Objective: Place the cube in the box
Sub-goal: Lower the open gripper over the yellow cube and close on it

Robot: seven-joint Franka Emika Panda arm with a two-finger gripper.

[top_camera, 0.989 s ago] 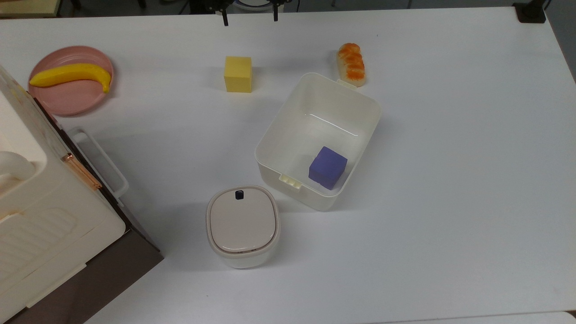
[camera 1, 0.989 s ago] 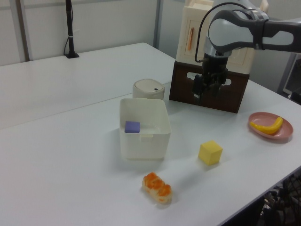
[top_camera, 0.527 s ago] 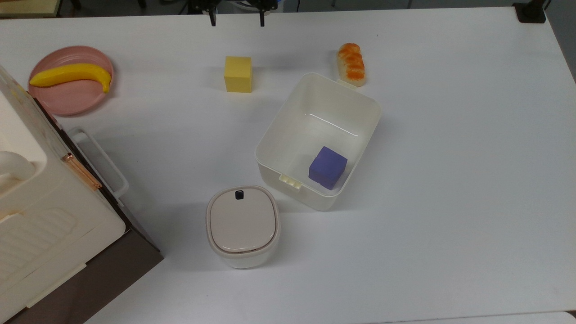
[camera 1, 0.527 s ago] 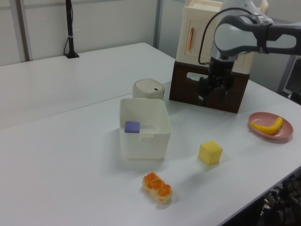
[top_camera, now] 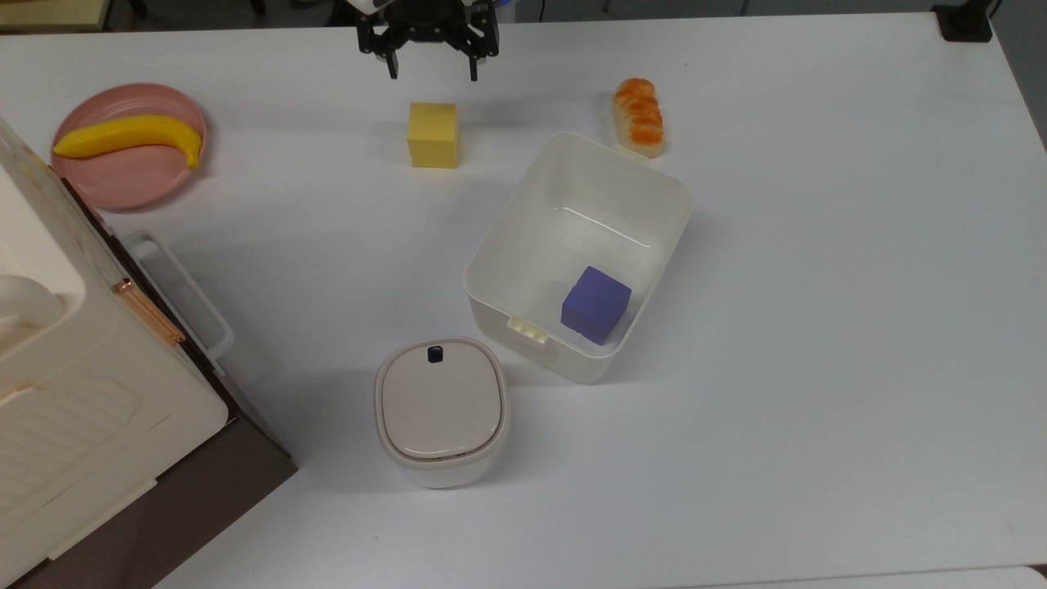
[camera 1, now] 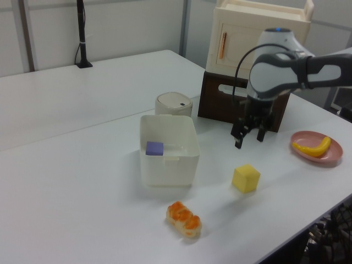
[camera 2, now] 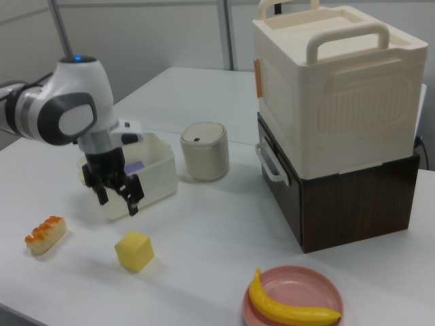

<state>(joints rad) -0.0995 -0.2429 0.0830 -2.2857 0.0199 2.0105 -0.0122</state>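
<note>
Cube (top_camera: 433, 135) at top view's left of box (top_camera: 646, 172) (apart).

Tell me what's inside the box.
The box holds one purple cube, sitting on its floor near a corner. The rest of the floor is bare. The yellow cube is outside, on the table.
</note>
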